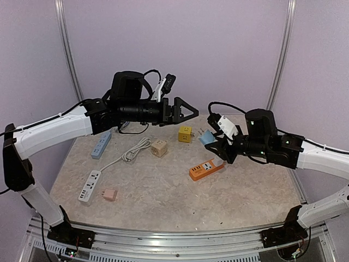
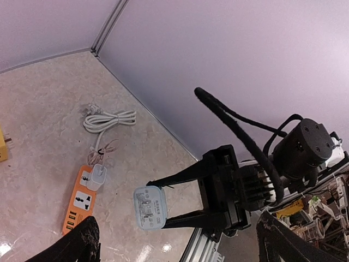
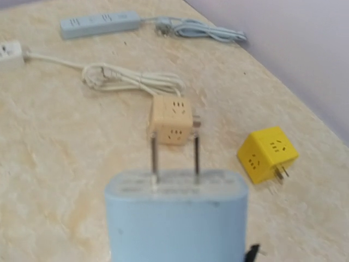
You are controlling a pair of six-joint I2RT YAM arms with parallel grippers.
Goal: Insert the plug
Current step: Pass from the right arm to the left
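Right gripper [image 1: 211, 142] is clamped on the light blue plug [image 1: 206, 137], holding it in the air above the table [image 1: 163, 210] with its two flat prongs [image 3: 155, 158] exposed and pointing away from the fingers. Left gripper [image 1: 188, 112] hangs above the far side of the table, fingers [image 2: 82, 240] spread wide with nothing between them. We list the receptacles on the tabletop. The orange power strip [image 1: 206, 169] lies just below and beside the held plug; a small white charger [image 2: 98, 177] sits in one of its sockets, and the other sockets we can see hold nothing. The yellow cube adapter [image 1: 185, 134] is near the plug, its own prongs showing at one side. The beige cube adapter [image 1: 158, 147] is left of the yellow one, sockets unfilled. The blue power strip [image 1: 101, 144] lies at the far left. The white power strip [image 1: 90, 185] is nearer, with its coiled white cable [image 1: 136, 150] reaching toward the beige cube. The pink adapter [image 1: 110, 194] is just beside the white strip.
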